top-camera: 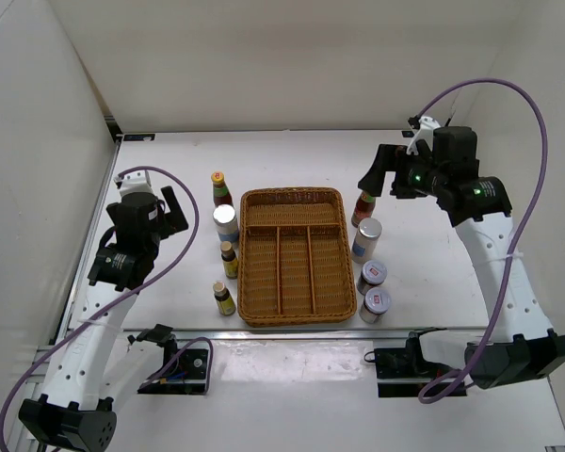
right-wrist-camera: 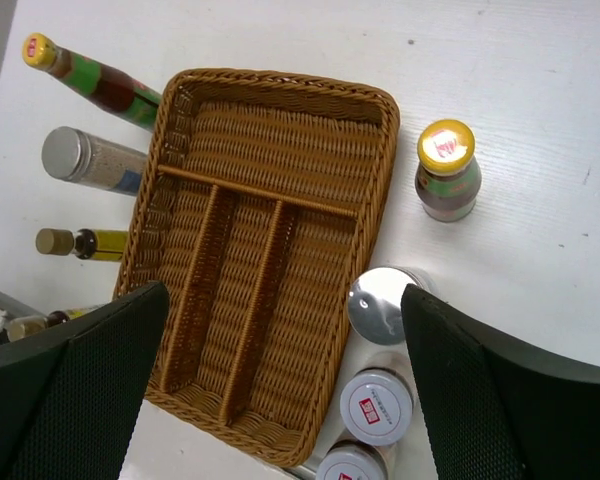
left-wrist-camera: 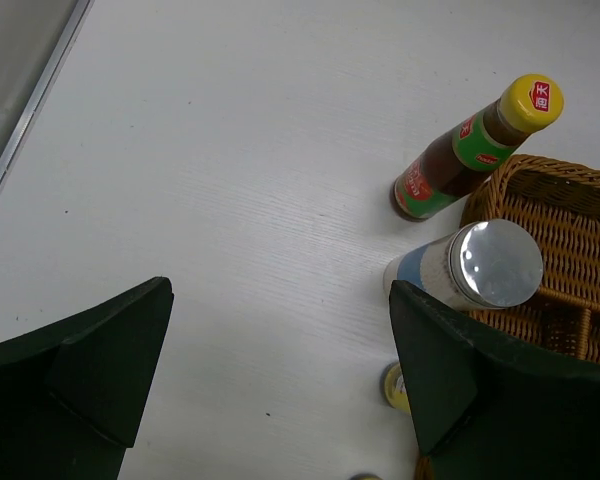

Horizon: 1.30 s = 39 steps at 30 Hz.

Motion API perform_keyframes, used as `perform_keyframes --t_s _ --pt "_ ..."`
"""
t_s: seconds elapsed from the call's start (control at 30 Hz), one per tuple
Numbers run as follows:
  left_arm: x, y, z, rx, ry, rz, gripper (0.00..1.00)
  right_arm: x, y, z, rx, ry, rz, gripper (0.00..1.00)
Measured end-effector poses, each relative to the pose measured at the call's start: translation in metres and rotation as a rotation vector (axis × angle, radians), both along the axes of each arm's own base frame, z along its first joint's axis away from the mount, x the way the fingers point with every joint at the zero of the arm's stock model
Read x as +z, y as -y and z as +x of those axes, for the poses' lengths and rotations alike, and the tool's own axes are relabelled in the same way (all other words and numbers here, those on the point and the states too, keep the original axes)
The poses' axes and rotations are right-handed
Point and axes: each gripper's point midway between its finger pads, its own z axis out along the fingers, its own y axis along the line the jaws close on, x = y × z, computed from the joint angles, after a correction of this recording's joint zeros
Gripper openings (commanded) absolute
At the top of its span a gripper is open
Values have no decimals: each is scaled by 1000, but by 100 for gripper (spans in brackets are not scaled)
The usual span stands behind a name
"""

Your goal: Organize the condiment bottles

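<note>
**Asker:** Condiment bottles (top-camera: pixel 228 247), where are they standing?

**Me:** All eight are upright on the worktop (top-camera: pixel 169 151), outside the wicker tray (top-camera: pixel 292 194), four along each of its long sides.

**Asker:** Your left side first?

**Me:** From far to near: the left red-sauce bottle (top-camera: pixel 219 188) by the tray's far corner, then the left cylinder (top-camera: pixel 226 226) with its silver lid just beside the rim. After those come the far yellow-labelled bottle (top-camera: pixel 229 261) and the near yellow-labelled bottle (top-camera: pixel 224 298), each a little apart from the wicker.

**Asker:** And the right?

**Me:** The right red-sauce bottle (top-camera: pixel 363 207) is farthest, the right cylinder (top-camera: pixel 367 238) next, then the far jar (top-camera: pixel 372 276) and the near jar (top-camera: pixel 376 304). Both jars are short and silver-lidded, with red print on top. They and the cylinder crowd close together beside the tray's near right half.

**Asker:** What are your jaws doing?

**Me:** My left jaws are spread wide with only bare worktop between them, hanging to the left of the left row, apart from every bottle. My right jaws are spread wide too, gripping nothing, raised near the right red-sauce bottle. My right wrist camera looks down between them onto the tray's one crosswise compartment and three long ones
</note>
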Motion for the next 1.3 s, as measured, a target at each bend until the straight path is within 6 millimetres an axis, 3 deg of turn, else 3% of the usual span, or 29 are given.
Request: perform_keyframes --t_s 0.2,0.47,0.73,1.13,1.3 --pt "0 0 0 1 0 1 100 9 9 -7 -44 34 -19 100" --pt "0 0 0 0 1 1 100 36 12 -40 -23 124 -3 100" --pt "0 5 -1 -18 5 4 100 -18 27 -72 -120 -108 -26 100" --pt "3 2 -2 -7 16 7 100 -67 29 -125 -224 -393 42 100" --pt "4 2 -3 -5 23 7 100 -77 33 -141 -270 -457 45 100"
